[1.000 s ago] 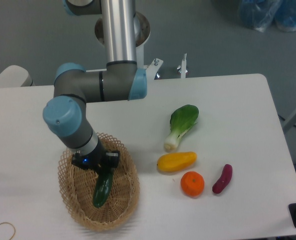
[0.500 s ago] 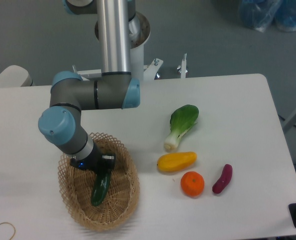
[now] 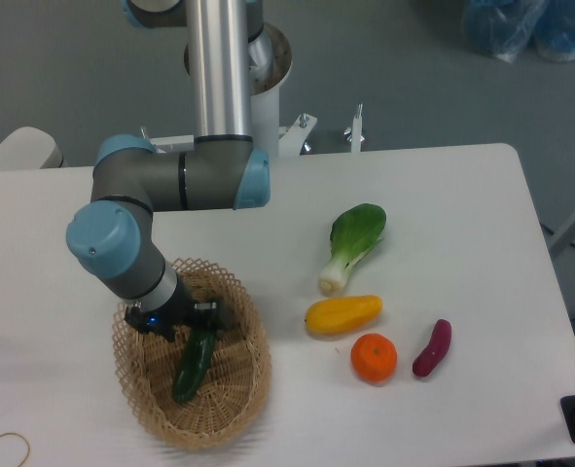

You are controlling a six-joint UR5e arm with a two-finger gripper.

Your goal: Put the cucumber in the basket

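**A:** Camera shot from above the table, so where's the cucumber sitting?

**B:** Inside the basket, lying tilted, its top end pointing to about 1 o'clock and its bottom end to 7. Top end is tucked right at the gripper, lower end looks like it's down on the weave, though I can't swear it's touching.

**A:** Claw got it clamped?

**B:** No, it's letting go. The fingers sit on either side of the cucumber's top end, but they're opening.

**A:** And the basket?

**B:** Front-left part of the white table, with the arm bent over it from 12 o'clock.

**A:** Other stuff?

**B:** All off at 3 o'clock from the basket, well apart: bok choy, a yellow fruit just below it, an orange near that, and a purple sweet potato beside the orange.
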